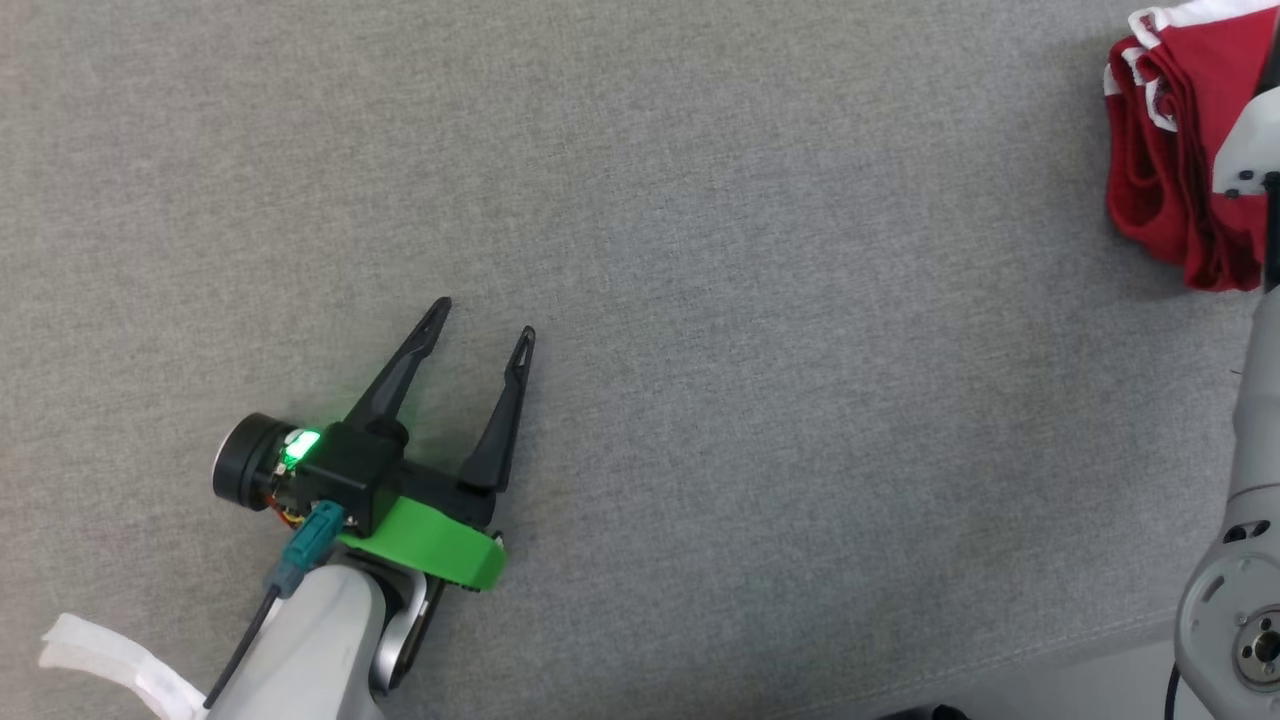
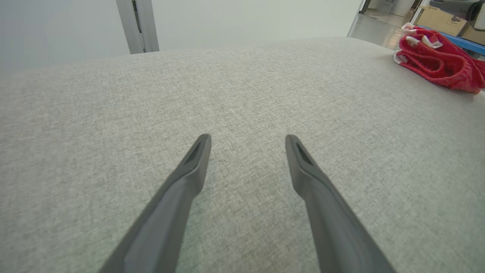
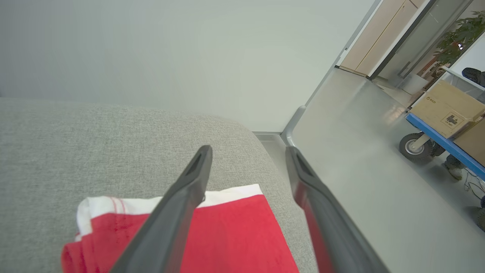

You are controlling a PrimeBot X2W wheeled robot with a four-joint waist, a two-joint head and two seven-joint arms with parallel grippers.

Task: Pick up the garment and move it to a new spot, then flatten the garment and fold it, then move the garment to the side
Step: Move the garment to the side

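Note:
The garment (image 1: 1165, 150) is red with white trim, folded into a thick bundle at the far right corner of the grey cushion. In the left wrist view the garment (image 2: 437, 58) lies far off at the upper right. My left gripper (image 1: 482, 320) rests open low over bare fabric at the lower left, nothing between its fingers (image 2: 248, 140). My right gripper (image 3: 248, 151) hovers open just above the garment (image 3: 227, 235), fingers spread over its white-edged end, holding nothing. In the head view the pale right forearm (image 1: 1250, 150) covers part of the garment.
The grey cushion (image 1: 750, 300) spans nearly the whole head view; its right edge (image 3: 273, 163) drops to a shiny floor. A blue cart with cardboard boxes (image 3: 447, 110) stands beyond, next to a wall corner. A white strap (image 1: 100, 655) lies by my left arm.

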